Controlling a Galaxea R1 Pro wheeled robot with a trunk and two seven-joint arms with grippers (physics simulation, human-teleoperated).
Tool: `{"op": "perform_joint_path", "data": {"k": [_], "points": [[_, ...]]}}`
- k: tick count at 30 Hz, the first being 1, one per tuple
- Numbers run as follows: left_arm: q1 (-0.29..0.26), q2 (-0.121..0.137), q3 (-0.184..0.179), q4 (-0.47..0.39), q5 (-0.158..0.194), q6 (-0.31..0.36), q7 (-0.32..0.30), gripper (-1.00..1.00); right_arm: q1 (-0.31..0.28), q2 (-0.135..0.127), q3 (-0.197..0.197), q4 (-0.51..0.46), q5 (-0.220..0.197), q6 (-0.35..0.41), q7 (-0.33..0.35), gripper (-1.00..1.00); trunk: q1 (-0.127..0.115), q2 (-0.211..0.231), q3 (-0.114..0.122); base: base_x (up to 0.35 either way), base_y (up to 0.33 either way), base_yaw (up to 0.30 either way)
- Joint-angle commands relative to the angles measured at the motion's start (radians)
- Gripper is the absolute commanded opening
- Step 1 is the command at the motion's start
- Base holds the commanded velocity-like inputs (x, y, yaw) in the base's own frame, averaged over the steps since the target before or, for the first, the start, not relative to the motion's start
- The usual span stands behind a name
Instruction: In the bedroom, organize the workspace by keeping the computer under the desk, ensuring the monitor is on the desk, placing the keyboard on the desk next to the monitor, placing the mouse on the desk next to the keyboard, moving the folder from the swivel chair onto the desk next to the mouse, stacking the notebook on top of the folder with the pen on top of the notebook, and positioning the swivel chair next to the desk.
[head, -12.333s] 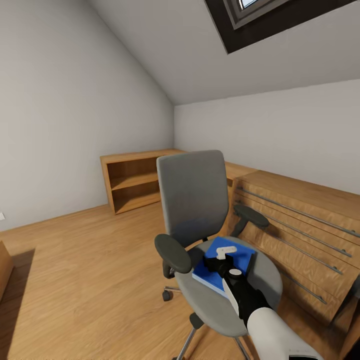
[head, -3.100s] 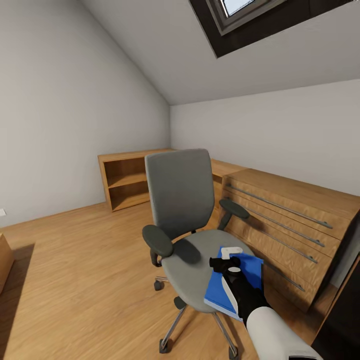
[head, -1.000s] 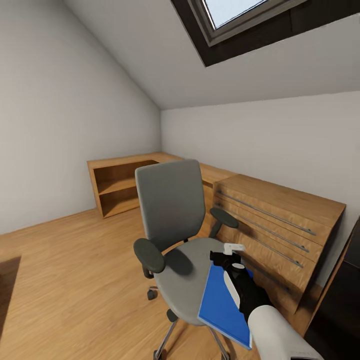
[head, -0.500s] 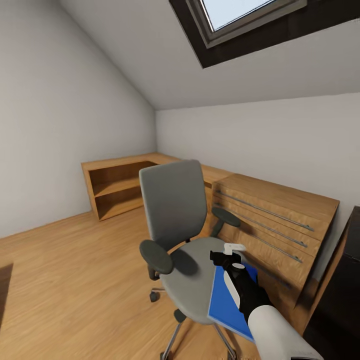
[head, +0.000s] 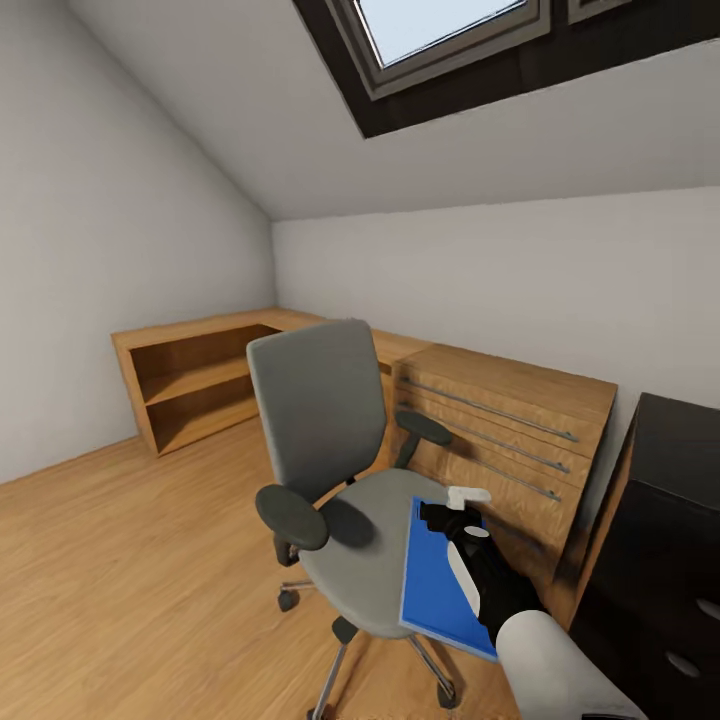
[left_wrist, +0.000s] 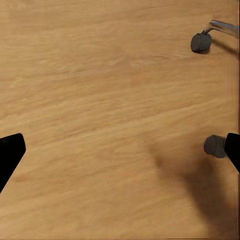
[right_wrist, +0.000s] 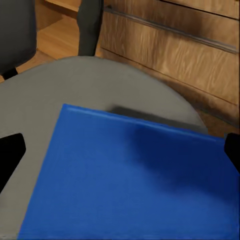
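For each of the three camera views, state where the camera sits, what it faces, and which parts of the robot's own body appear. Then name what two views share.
Head view: on the robot's head, facing forward and down at the swivel chair, the folder and the desk; the right arm and right end effector show.
Left wrist view: near the left end effector, facing the wooden floor and chair castors; dark fingertips show.
Right wrist view: near the right end effector, facing the folder over the chair seat; dark fingertips show.
Shared: head and right wrist views both show folder and chair.

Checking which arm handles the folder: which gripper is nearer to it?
Right. The right gripper is at the folder, over the swivel chair seat. The left gripper faces bare wooden floor near the chair's casters, away from the folder.
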Motion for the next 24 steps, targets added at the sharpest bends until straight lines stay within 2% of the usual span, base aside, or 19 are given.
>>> {"op": "perform_joint_path", "data": {"k": [1, 24], "points": [[0.0, 0.0, 0.002, -0.001, 0.01, 0.0, -0.008, 1.0, 0.0, 0.001, -0.004, -0.001, 0.008, 0.006, 0.0, 1.0, 0.0, 0.0, -0.001, -0.15, 0.012, -0.268], [0.0, 0.0, 0.001, 0.0, 0.01, 0.0, -0.008, 1.0, 0.0, 0.001, -0.004, -0.001, 0.007, 0.008, 0.015, 1.0, 0.0, 0.0, -0.002, -0.304, 0.002, -0.265]]}}
